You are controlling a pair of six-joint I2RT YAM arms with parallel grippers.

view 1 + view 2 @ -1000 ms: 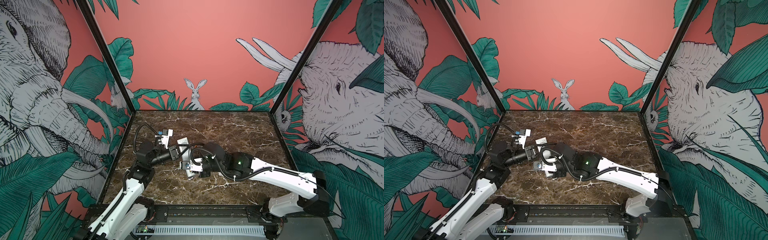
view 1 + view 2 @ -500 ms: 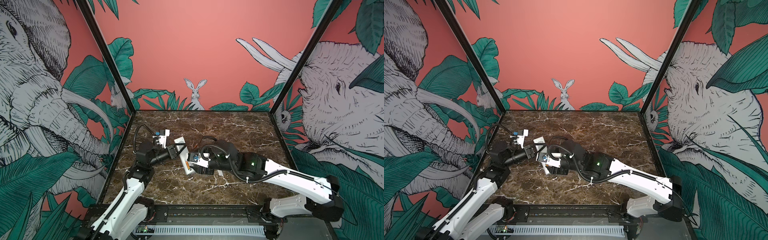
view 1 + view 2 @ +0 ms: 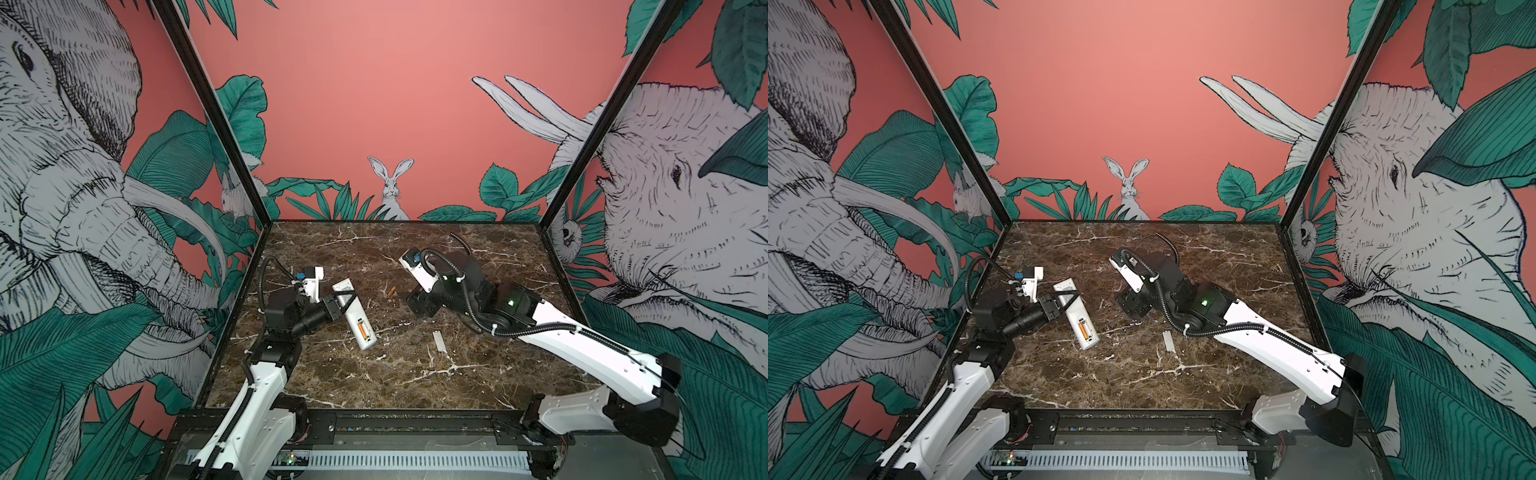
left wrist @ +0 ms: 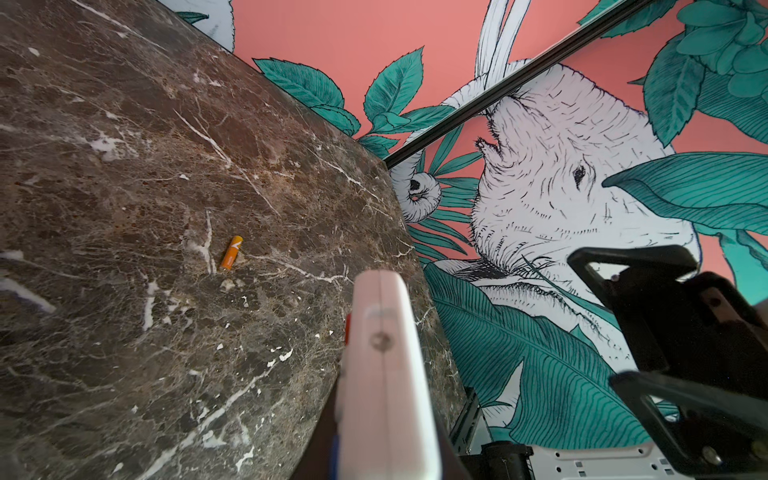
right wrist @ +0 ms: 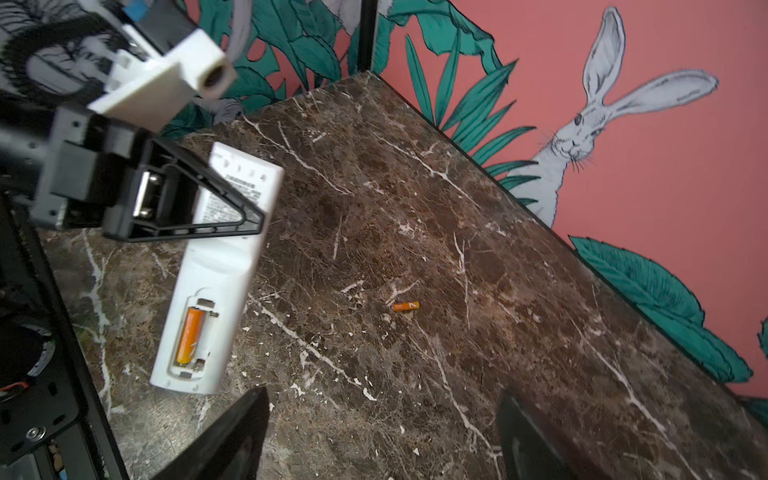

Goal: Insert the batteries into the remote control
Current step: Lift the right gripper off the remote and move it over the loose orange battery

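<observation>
My left gripper (image 3: 343, 305) (image 3: 1064, 305) is shut on the white remote control (image 3: 355, 318) (image 3: 1077, 320) near its far end, holding it back side up. The battery bay at the near end is uncovered, and one orange battery (image 5: 189, 332) (image 3: 362, 330) lies in it. The other battery (image 3: 391, 291) (image 5: 406, 306) (image 4: 231, 252) lies loose on the marble, between the remote and my right gripper (image 3: 422, 305) (image 3: 1133, 305). My right gripper (image 5: 382, 436) stands open and empty, apart from the remote.
A small pale cover strip (image 3: 438, 340) (image 3: 1169, 340) lies flat on the marble table (image 3: 374, 386), in front of the right arm. Patterned walls close off the left, back and right, and a black rail runs along the front edge.
My right gripper has pulled back to the right, away from the remote, and its jaws have opened wide. The left gripper still holds the remote but has moved it a little to the left.
</observation>
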